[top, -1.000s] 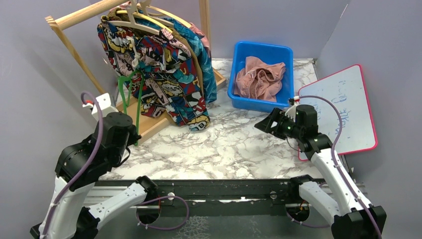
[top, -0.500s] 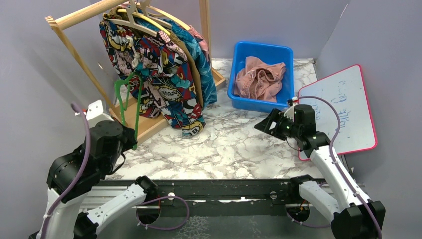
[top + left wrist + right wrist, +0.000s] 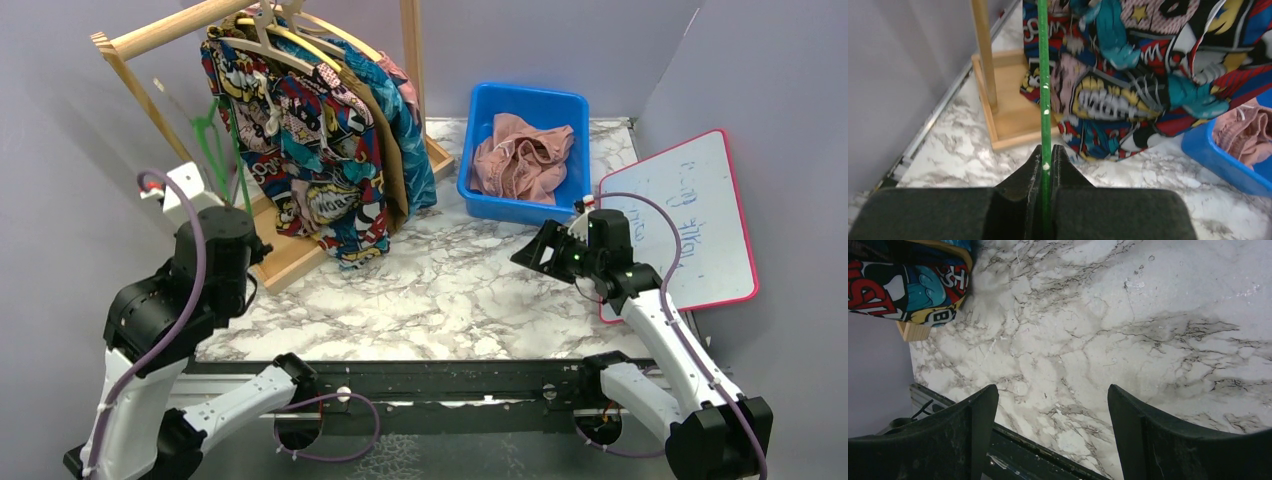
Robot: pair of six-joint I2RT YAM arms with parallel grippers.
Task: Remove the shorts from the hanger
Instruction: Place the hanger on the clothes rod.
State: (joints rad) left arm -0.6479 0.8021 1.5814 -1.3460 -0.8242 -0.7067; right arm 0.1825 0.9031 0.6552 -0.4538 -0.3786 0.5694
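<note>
My left gripper (image 3: pixel 241 226) (image 3: pixel 1046 152) is shut on the thin rod of a green hanger (image 3: pixel 212 135) (image 3: pixel 1043 75). The hanger stands bare, up by the left of the wooden rack (image 3: pixel 160 30). Comic-print shorts (image 3: pixel 310 130) (image 3: pixel 1128 75) hang on the rack in front, with olive-brown (image 3: pixel 392 150) and teal shorts (image 3: pixel 415 135) behind them. Dusty pink shorts (image 3: pixel 520 155) lie crumpled in the blue bin (image 3: pixel 530 100). My right gripper (image 3: pixel 528 250) (image 3: pixel 1050 395) hovers open over bare marble, nothing between its fingers.
The rack's wooden base (image 3: pixel 290 255) and post (image 3: pixel 983 50) stand just ahead of the left gripper. A pink-edged whiteboard (image 3: pixel 700 220) lies at the right. The grey wall is close on the left. The table's black front rail (image 3: pixel 1013 445) shows under the right gripper.
My left gripper has carried the green hanger up and to the left, away from the comic-print shorts, which have swung back under the rack. The right gripper has barely moved.
</note>
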